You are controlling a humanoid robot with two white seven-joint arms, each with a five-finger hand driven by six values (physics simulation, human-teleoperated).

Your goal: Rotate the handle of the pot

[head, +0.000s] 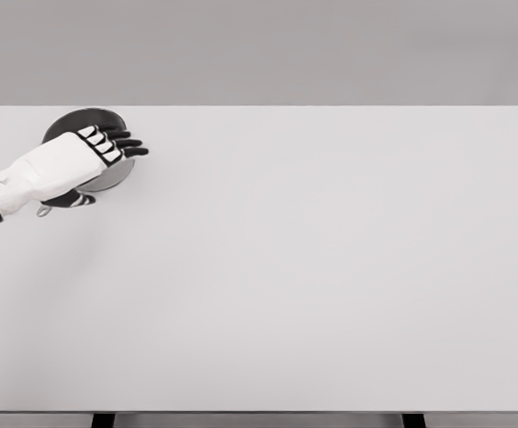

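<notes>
A silver round pot [73, 122] sits on the white table near its far left corner. My left hand [107, 147] lies over the pot's front half, its black fingers [130, 143] reaching out past the right rim and spread flat. A small bit of the pot's handle [44, 211] peeks out below my wrist, toward the front; most of it is hidden by the hand. I cannot tell whether the palm touches the pot. My right arm is out of sight.
The white table [312, 267] stretches wide to the right and toward me, with its far edge just behind the pot. Two dark table legs [103, 420] show under the front edge.
</notes>
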